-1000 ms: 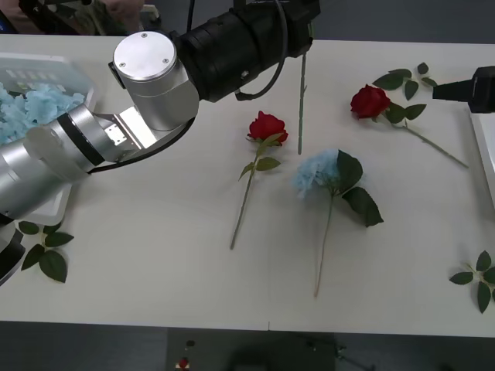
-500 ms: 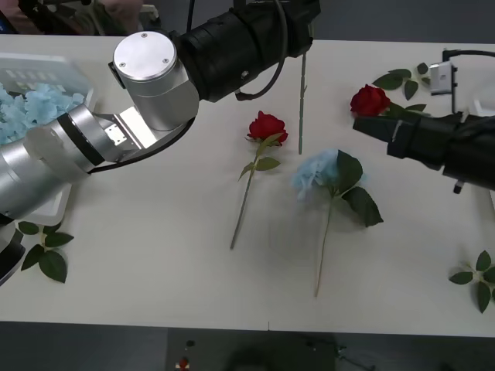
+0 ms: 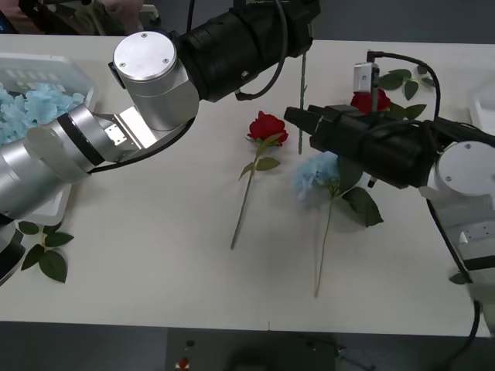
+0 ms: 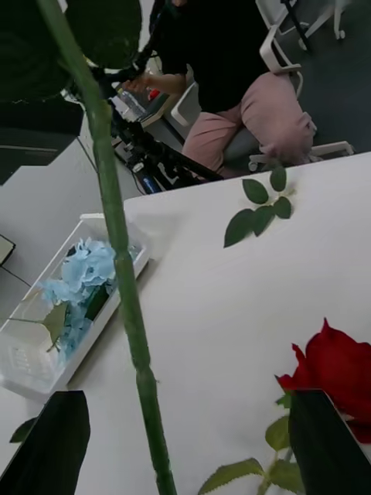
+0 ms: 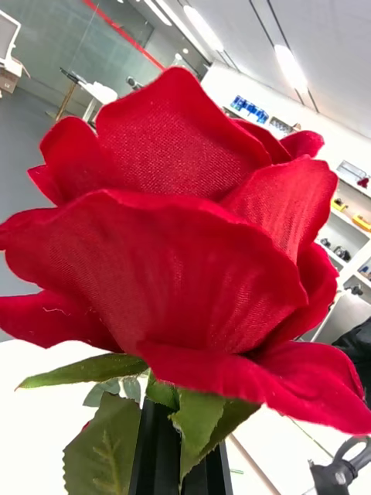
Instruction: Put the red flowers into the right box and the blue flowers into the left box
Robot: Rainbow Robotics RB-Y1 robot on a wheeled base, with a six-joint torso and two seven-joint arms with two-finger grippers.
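My left gripper [image 3: 298, 19] is held high over the table's far side, shut on a red flower [image 5: 178, 232] just below the bloom. That flower's stem [image 3: 302, 100] hangs straight down. My right gripper [image 3: 298, 118] is open beside this stem [image 4: 116, 232], which runs between its fingers [image 4: 54, 441]. A second red flower [image 3: 267, 126] lies on the table close by. A third [image 3: 370, 100] is partly hidden behind the right arm. One blue flower [image 3: 317, 171] lies mid-table. The left box [image 3: 73, 73] holds several blue flowers [image 4: 85, 267]. The right box [image 3: 483, 100] shows its rim at the right edge.
Loose green leaf sprigs lie at the near left [image 3: 46, 247], the far right [image 3: 402, 77] and the near right edge [image 3: 456, 277]. Bare tabletop [image 3: 155, 255] runs along the near side. The right arm's cable [image 3: 402, 58] loops above its wrist.
My right arm has swung in from the right edge to the table's middle, covering part of the far red flower. Its gripper now sits by the hanging stem. The left arm has not moved.
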